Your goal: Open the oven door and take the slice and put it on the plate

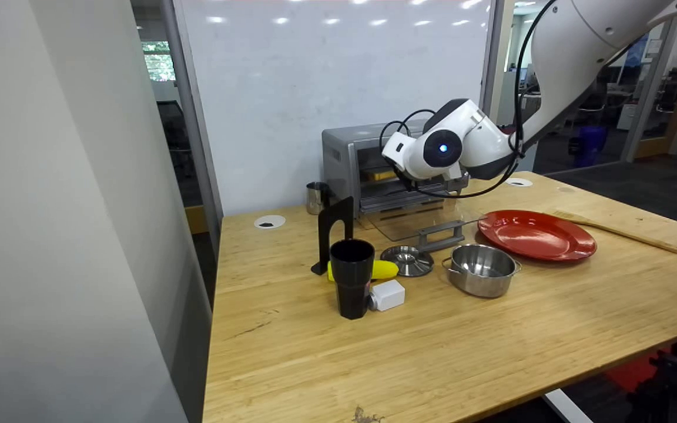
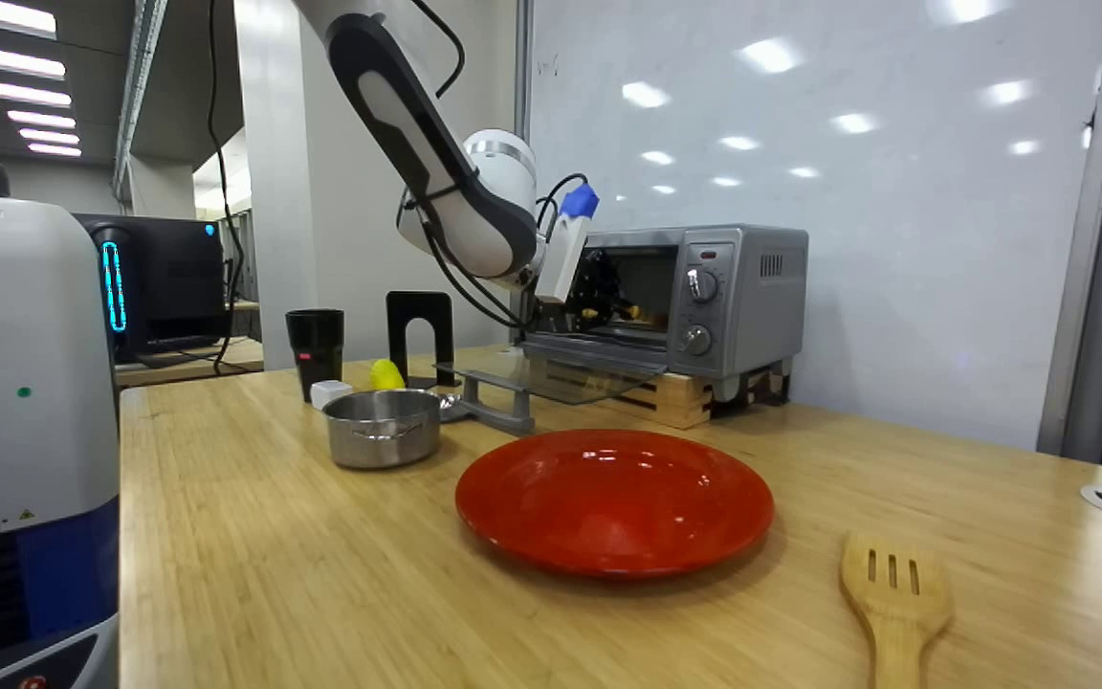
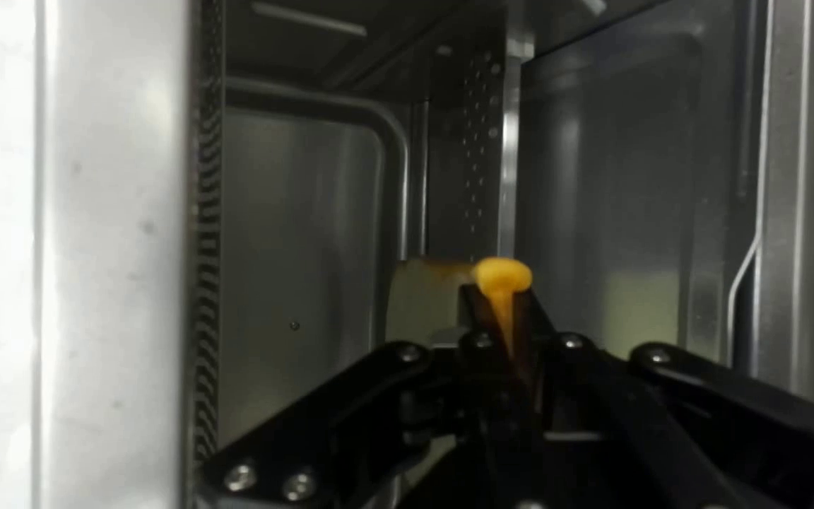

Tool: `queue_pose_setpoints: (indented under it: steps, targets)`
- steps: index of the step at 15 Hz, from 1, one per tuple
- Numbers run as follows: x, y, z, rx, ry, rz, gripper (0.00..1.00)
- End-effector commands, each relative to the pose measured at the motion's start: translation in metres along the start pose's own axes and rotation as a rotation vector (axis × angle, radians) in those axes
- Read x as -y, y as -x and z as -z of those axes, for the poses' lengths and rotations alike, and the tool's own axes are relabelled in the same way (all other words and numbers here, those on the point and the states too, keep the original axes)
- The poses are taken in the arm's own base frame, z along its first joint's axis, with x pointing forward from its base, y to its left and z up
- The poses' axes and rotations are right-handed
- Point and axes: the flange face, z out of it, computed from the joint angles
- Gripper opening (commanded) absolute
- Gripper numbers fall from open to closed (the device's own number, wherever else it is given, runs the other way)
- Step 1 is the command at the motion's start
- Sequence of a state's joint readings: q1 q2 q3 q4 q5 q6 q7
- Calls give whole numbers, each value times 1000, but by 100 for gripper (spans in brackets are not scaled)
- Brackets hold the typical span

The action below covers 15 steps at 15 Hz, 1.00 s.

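The grey toaster oven [image 1: 338, 158] stands at the back of the table with its glass door [image 1: 400, 220] folded down; it also shows in an exterior view [image 2: 766, 306]. My gripper [image 3: 500, 311] reaches into the oven cavity. Its fingers are closed on the thin yellow-orange slice [image 3: 502, 274], whose thick rounded edge sticks out past the fingertips. Yellow of the slice shows inside the oven in an exterior view [image 1: 379, 174]. My gripper [image 2: 604, 292] is dark and partly hidden there. The red plate [image 2: 613, 502] lies bare on the table before the oven, also in an exterior view [image 1: 535, 235].
The door handle [image 1: 441, 236] juts out low near a steel pot [image 1: 482, 270] and a metal lid [image 1: 407, 260]. A black cup [image 1: 352, 279], white bottle [image 1: 388, 295], yellow object [image 1: 384, 269] and black bookend [image 1: 334, 226] stand nearby. A wooden spatula [image 2: 895, 593] lies beside the plate.
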State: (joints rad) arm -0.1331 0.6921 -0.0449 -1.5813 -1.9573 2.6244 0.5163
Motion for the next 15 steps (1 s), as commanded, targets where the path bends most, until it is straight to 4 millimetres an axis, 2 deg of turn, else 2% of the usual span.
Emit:
queue_pose_setpoints:
  steps: [1,8,12,15]
  targets:
    - [-9,2,4,-18,-12,-6,3]
    - [-15,-3,35,-42,-12,-67,3]
    - [-20,-5,62,-52,-7,-116,3]
    - [-12,-6,86,-56,-24,-150,3]
